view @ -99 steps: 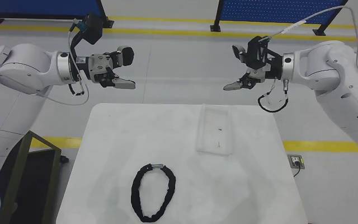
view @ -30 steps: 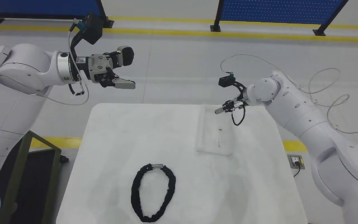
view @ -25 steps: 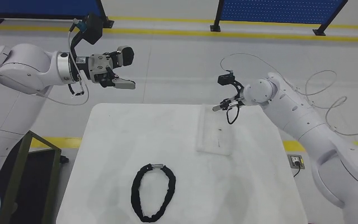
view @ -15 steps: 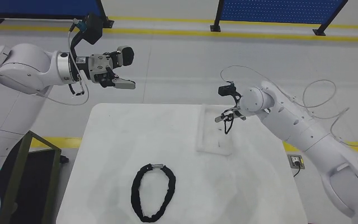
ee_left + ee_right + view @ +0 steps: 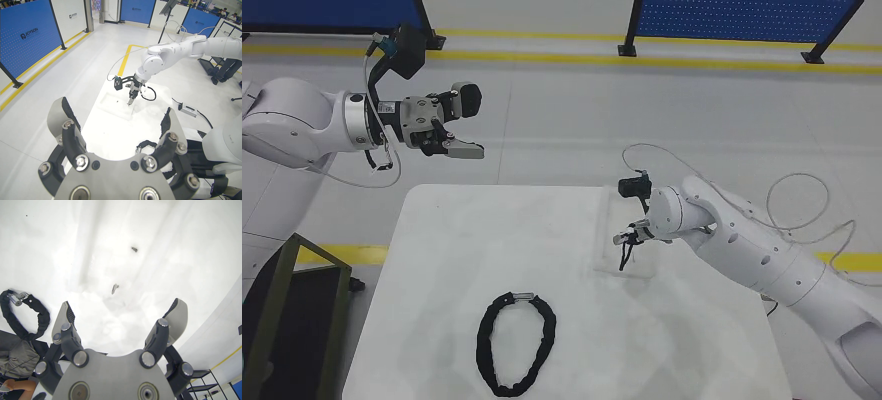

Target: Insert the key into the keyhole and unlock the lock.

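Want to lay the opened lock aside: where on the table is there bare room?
Two bare patches on the table: the far left, between the far edge, the tray and the chain lock; and the near right corner, between chain lock and tray. Crowded: the tray's near end, where the right hand hangs open over the key.

Left wrist view: a dark logo w/ lettering is showing mid-panel on the big blue partition panel (image 5: 28, 36). A dark logo w/ lettering is sitting on the white pegboard panel (image 5: 72, 16) beside it. A dark mark is showing on the farther blue panel (image 5: 200, 23).
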